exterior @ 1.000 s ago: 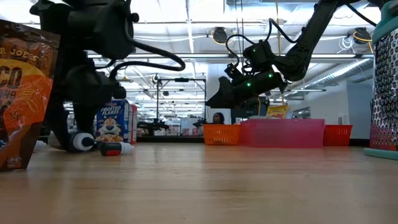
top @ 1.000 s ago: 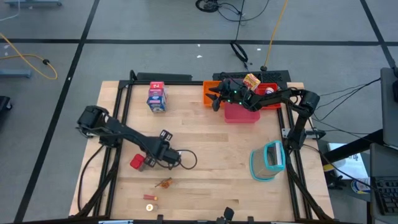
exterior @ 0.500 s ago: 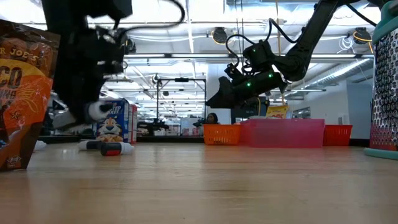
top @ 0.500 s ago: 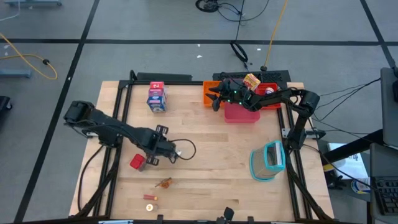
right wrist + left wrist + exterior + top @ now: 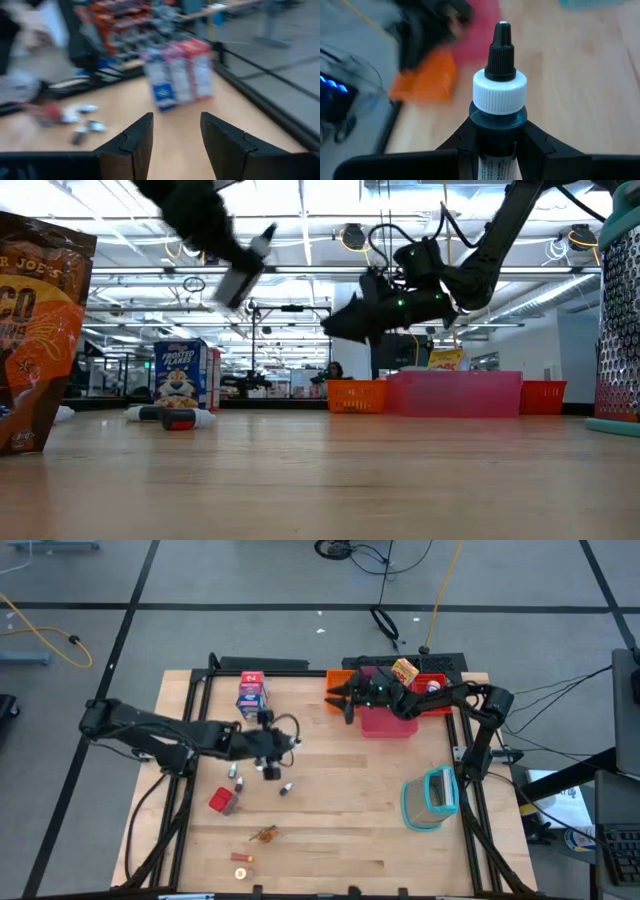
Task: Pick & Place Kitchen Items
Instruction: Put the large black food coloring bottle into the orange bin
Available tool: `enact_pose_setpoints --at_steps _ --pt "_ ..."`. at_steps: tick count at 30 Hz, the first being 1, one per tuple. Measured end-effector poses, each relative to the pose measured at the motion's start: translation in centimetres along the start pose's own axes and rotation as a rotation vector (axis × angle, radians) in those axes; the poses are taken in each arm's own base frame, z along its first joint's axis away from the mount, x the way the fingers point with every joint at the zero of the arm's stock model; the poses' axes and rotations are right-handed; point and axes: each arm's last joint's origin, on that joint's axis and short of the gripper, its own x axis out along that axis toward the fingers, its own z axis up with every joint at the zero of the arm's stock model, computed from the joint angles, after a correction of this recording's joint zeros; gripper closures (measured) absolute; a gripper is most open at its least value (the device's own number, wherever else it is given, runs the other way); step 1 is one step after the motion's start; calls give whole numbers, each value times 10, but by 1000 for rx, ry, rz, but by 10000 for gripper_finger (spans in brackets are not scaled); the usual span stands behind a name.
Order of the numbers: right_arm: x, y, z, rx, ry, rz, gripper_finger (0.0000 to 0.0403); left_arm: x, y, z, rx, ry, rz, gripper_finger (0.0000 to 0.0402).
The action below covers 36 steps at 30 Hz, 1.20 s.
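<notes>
My left gripper hangs above the table's middle left, shut on a small bottle with a white ribbed collar and a dark nozzle; the low view shows the bottle high and tilted. Below it, three tiny bottles, a red cube and orange-brown bits lie on the table. A blue-white carton stands upright near the far edge. My right gripper is open and empty above the orange tray. A yellow carton sits in the trays behind it. My left gripper pinches the bottle between its two fingers at the dark neck just under the white collar. The bottle stands across the fingers with its nozzle pointing up. It is lifted clear of the table and tilted.
A pink tray and a red tray sit at the far right edge beside the orange one. A teal-rimmed clear container stands near the right edge. Bare wood lies between it and the small items. A printed snack bag looms close in the low view.
My left gripper has risen from table height beside the red cube with the bottle and swung toward the far edge and a little right, its arm stretching out. The three tiny bottles it stood over now show on the table. My right gripper has edged toward the table's left.
</notes>
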Motion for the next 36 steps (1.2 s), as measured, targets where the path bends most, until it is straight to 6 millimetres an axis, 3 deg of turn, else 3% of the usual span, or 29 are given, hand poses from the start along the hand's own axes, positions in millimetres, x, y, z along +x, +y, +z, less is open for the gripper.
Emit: enact_pose_setpoints --at_steps 9,13,16,26,36 --pt "1 51 31 -80 -120 307 248 16 31 5 -66 -78 40 321" --pt "-1 76 41 -164 -157 361 248 18 44 8 -110 -119 54 322" --pt "0 89 45 -226 -198 299 248 19 49 11 -128 -165 29 322" --pt "2 103 47 -272 -248 215 248 25 51 16 -139 -226 22 322" --pt "9 105 54 -284 -200 212 248 49 45 17 -119 -250 19 322"
